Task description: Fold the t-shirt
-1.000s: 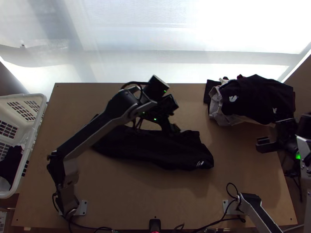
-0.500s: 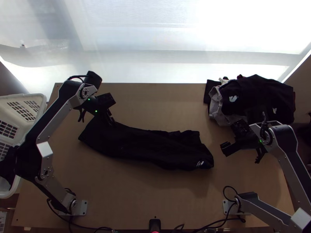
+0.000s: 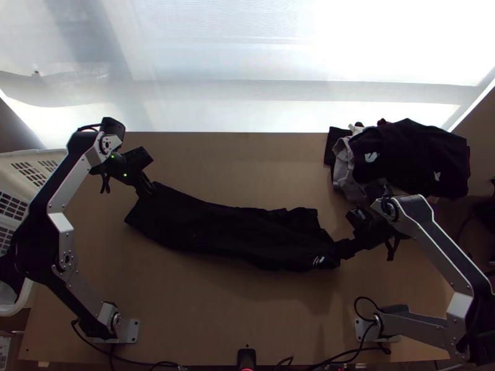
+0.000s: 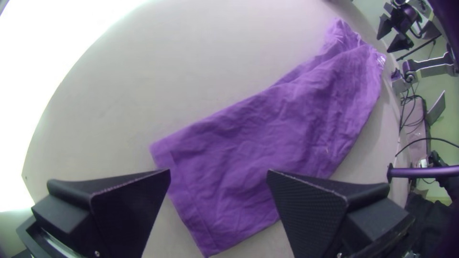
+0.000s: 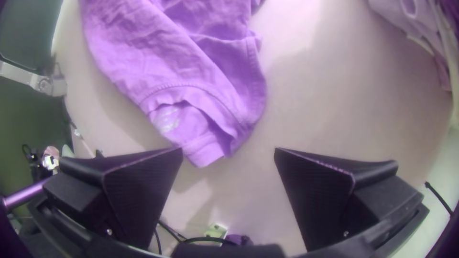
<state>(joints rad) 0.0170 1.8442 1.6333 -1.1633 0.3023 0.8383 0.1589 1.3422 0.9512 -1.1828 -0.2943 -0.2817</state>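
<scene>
Top view: t-shirt (image 3: 232, 238) on table (image 3: 247, 315), long strip; lengthwise folding judged done, crosswise folds left. Left gripper (image 4: 218, 171), right gripper (image 5: 228, 149) near opposite ends, fingers parted, nothing grasped.

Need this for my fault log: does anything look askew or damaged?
The clothes pile at the far right of the table looks askew: garments heaped unevenly, a grey one poking out. I see no damage.

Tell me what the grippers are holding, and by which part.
Nothing is held: the left gripper and right gripper are both open, and the t-shirt lies on the table.
</scene>
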